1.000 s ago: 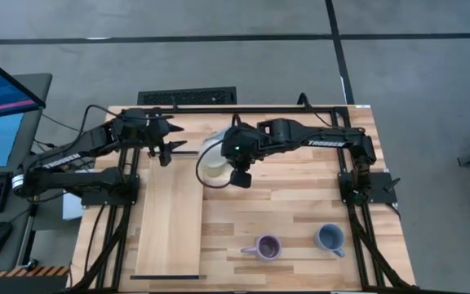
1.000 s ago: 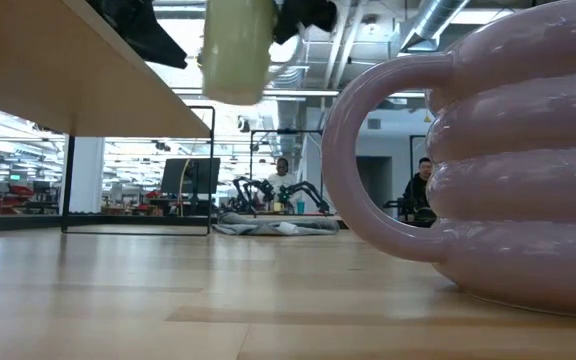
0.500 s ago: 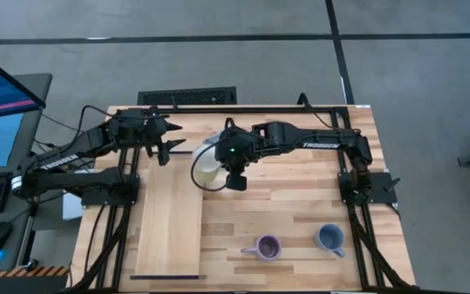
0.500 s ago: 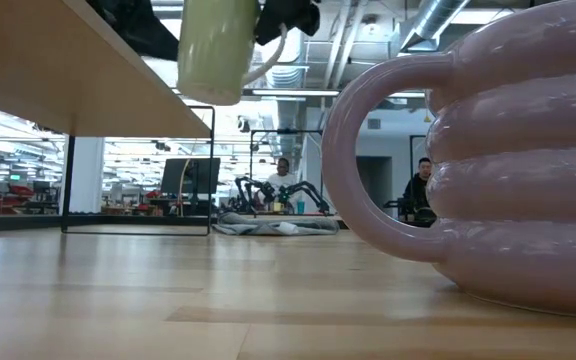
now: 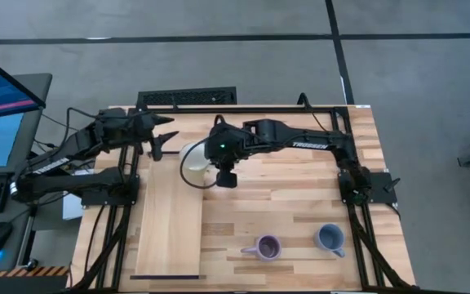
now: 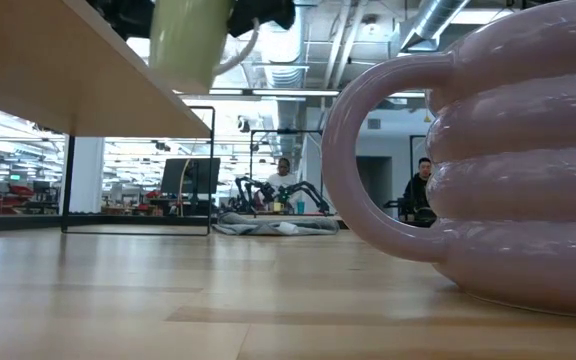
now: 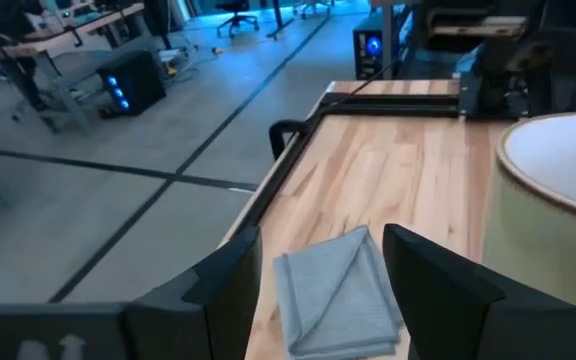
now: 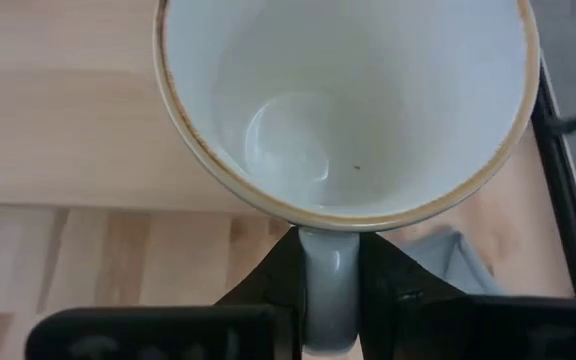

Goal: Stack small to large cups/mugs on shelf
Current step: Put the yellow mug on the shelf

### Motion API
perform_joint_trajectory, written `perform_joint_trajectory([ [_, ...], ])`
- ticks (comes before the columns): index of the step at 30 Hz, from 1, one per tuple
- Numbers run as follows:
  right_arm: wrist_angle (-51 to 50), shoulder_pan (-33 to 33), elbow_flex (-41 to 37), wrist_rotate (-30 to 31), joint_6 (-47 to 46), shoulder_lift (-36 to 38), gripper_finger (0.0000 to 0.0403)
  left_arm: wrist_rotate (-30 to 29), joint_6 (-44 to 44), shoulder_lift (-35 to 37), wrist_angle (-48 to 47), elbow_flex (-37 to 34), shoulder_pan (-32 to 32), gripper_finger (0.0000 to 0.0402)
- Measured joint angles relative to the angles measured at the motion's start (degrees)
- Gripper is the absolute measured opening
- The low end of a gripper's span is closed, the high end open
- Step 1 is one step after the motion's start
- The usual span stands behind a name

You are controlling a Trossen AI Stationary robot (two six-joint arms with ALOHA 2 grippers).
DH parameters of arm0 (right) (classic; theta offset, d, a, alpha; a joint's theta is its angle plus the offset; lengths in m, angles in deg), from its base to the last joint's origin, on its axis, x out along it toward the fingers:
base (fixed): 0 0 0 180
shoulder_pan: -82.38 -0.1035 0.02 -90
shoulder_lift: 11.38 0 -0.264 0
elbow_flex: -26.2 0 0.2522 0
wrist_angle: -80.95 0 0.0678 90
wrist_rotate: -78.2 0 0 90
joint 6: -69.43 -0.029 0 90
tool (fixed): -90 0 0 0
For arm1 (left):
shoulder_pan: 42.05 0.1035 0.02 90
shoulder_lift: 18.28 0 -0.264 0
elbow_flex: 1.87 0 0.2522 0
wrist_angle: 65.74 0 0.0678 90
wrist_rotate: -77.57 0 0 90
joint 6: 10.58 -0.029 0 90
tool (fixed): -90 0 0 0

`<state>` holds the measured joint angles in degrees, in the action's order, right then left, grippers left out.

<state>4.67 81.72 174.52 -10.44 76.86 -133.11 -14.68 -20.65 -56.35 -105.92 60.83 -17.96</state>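
Observation:
My right gripper is shut on the cream-white mug, which hangs above the far right corner of the pale-wood shelf. In the low view the mug is high up beside the shelf's underside. My left gripper is open and empty just beyond the shelf's far end, near the mug. The purple mug and the grey-blue mug stand on their bases on the tabletop near the front edge. My right gripper pinches the cream-white mug's handle between its two fingers. The fingers come from the table's right side, slanting down. The mug is upright, mouth up, and lifted clear of the table and shelf.
A grey folded cloth lies on the tabletop at the far side, below my right gripper. It also shows in the low view. People sit in the room behind the table. The purple mug fills the low view's right side.
My right gripper has carried the cream-white mug toward the table's left edge and upward, from beside the shelf to above its far right corner. The mug has stayed upright in the hold. My left gripper has drawn back a little toward the left and far edges.

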Motion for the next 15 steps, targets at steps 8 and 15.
perform_joint_trajectory([
  [8, -1.3, 0.4, 0.4, -2.1, 0.2, -2.0, 0.0068, 0.3, 0.1, 2.3, 0.0, 0.1, 0.0, 0.0203],
  [15, 0.6, 0.4, 0.4, -2.9, 0.4, -2.2, 0.0068, 0.3, 0.2, 2.1, -0.3, 0.1, 0.0, 0.0203],
])
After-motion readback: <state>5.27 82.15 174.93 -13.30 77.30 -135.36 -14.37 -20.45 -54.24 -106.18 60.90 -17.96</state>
